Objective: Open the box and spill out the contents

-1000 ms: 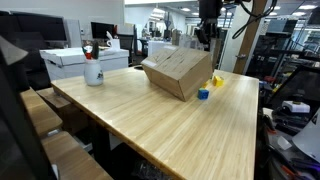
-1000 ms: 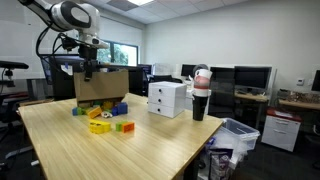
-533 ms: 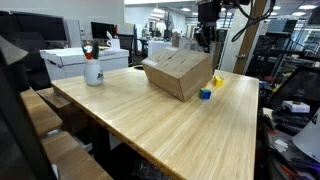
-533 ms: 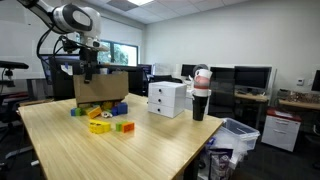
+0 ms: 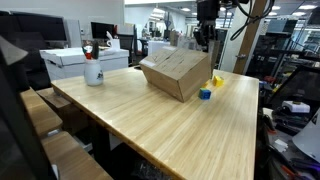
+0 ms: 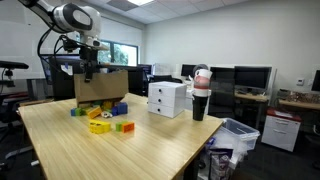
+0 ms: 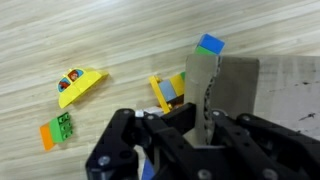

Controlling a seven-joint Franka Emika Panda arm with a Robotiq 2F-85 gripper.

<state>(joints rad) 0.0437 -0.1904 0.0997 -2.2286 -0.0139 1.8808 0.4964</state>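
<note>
Gripper [image 7: 205,128]: we see it pinching the box [image 5: 178,72] flap tight.
Toys [image 7: 80,85]: in the wrist view we see them at nine to ten o'clock from the gripper, already out.

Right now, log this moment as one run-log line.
end effector: shut on box flap | box: tilted on table | blocks: several out on table by box | box interior: not visible

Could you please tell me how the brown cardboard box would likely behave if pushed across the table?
The box is probably light: toy pieces lie spilled beside it, so it seems mostly emptied. Its flap, pinched in the gripper, looks thin and would likely bend.
</note>
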